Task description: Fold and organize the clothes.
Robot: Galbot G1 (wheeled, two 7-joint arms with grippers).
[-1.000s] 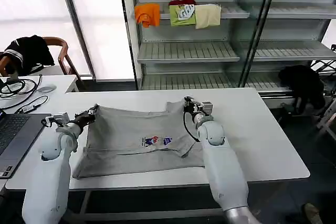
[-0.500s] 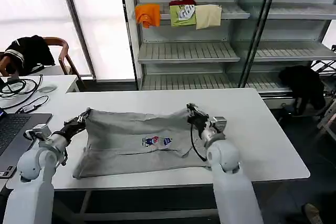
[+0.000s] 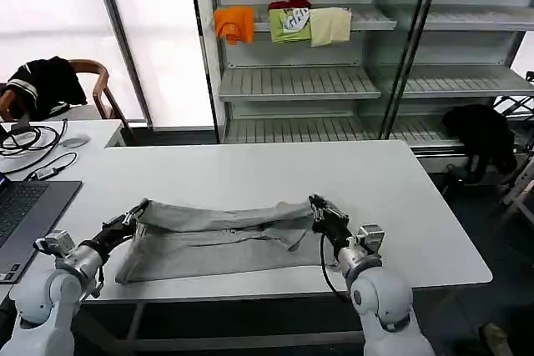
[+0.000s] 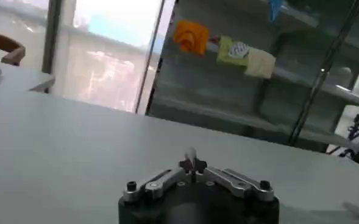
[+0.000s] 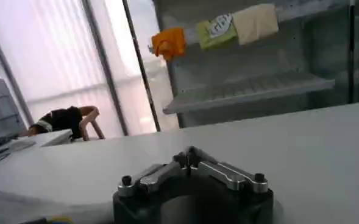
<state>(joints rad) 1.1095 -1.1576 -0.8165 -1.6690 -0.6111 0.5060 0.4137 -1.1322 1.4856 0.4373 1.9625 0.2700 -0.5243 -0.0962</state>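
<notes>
A light grey shirt (image 3: 225,243) lies across the near half of the white table (image 3: 250,172), its far edge doubled over toward the front so it forms a long low band. My left gripper (image 3: 132,213) is shut on the shirt's left upper corner, and in the left wrist view a wisp of grey fabric sticks up from the closed left gripper (image 4: 192,163). My right gripper (image 3: 319,206) is shut on the right upper corner, and in the right wrist view the right gripper (image 5: 188,157) has its jaws pressed together. The shirt's print is hidden.
A laptop (image 3: 25,214) and cables (image 3: 25,143) sit at the table's left. Orange, green and cream folded garments (image 3: 284,22) rest on the shelf behind. Black garments lie on a chair (image 3: 46,81) and at the right (image 3: 484,135). The table's front edge (image 3: 250,293) is close.
Both grippers have drawn the shirt's far edge down and toward the table's front, folding it over the lower half. The print that showed earlier is now covered.
</notes>
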